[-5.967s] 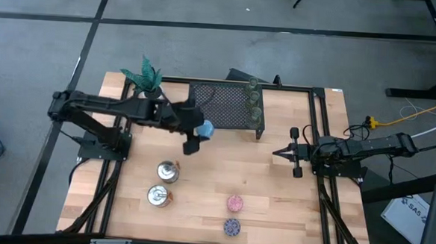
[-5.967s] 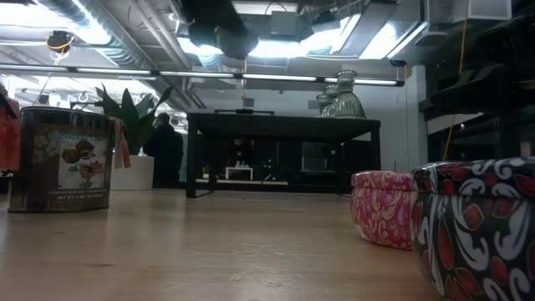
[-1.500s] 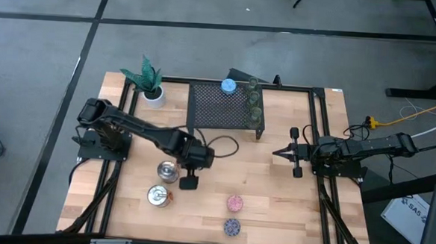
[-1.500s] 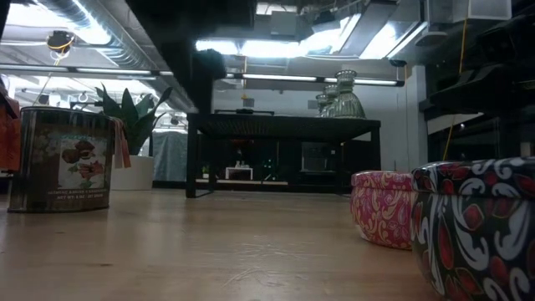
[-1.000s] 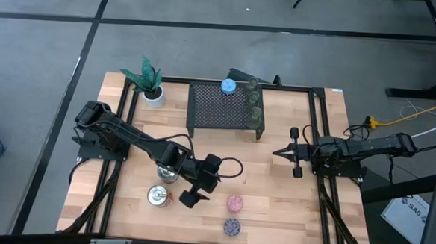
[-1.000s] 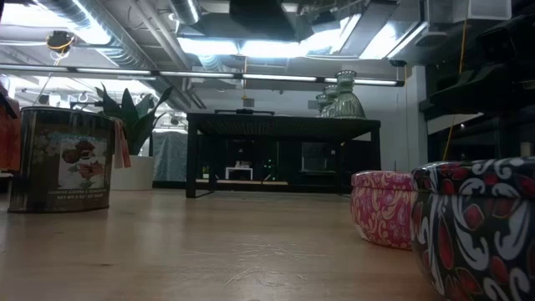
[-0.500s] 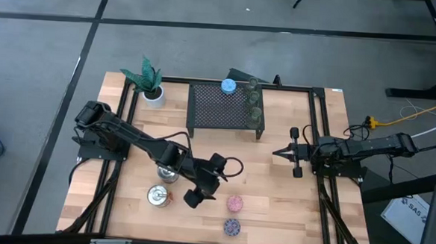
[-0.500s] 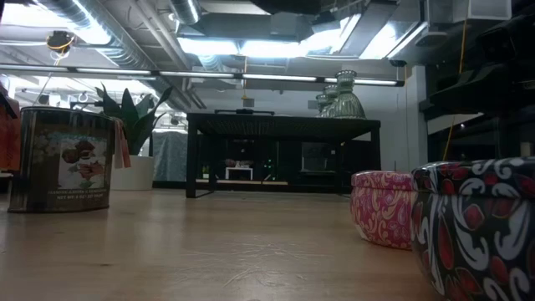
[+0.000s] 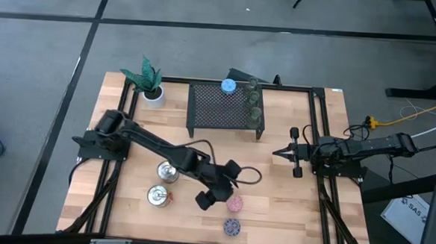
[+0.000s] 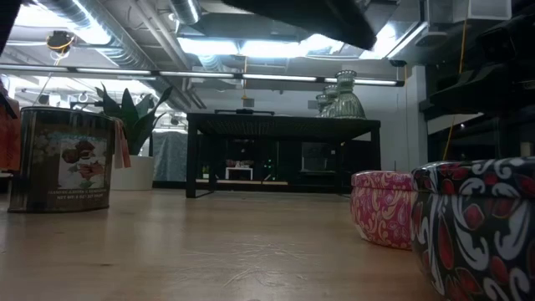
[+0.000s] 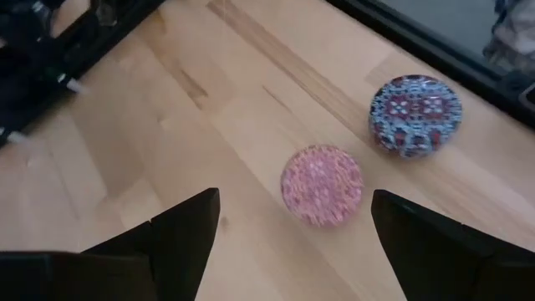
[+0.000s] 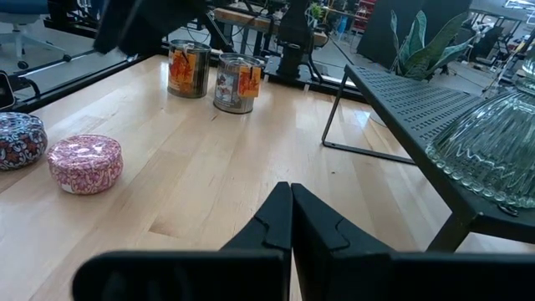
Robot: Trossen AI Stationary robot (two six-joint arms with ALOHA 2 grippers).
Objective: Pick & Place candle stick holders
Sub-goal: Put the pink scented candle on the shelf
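The left end effector (image 9: 216, 186) hovers over the near middle of the desk (image 9: 288, 208), its two dark fingers (image 11: 171, 234) spread wide with nothing between them. The pink candle stick holder (image 9: 234, 204) lies just beside it on the desk, to its right and slightly nearer; in the left wrist view this pink holder (image 11: 322, 185) shows between and ahead of the spread fingers, not touched by either. The purple candle stick holder (image 9: 231, 227) stands near the pink one, closer to the desk's near edge, apart from it. To the left of the left end effector stand the two silvery candle stick holders with orange marks (image 9: 167, 172), one nearer than the other, both on the desk. The blue candle stick holder (image 9: 228, 85) sits on the far edge of the black mesh rack (image 9: 219, 105), and the three olive-green glassy candle stick holders (image 9: 254, 103) line the rack's right side, well apart from the left end effector. A white pot with a green plant (image 9: 151, 85) stands at the far left corner. The right end effector (image 9: 280, 152) waits at the right side of the desk, its fingers pressed together and holding nothing, as the right wrist view shows.
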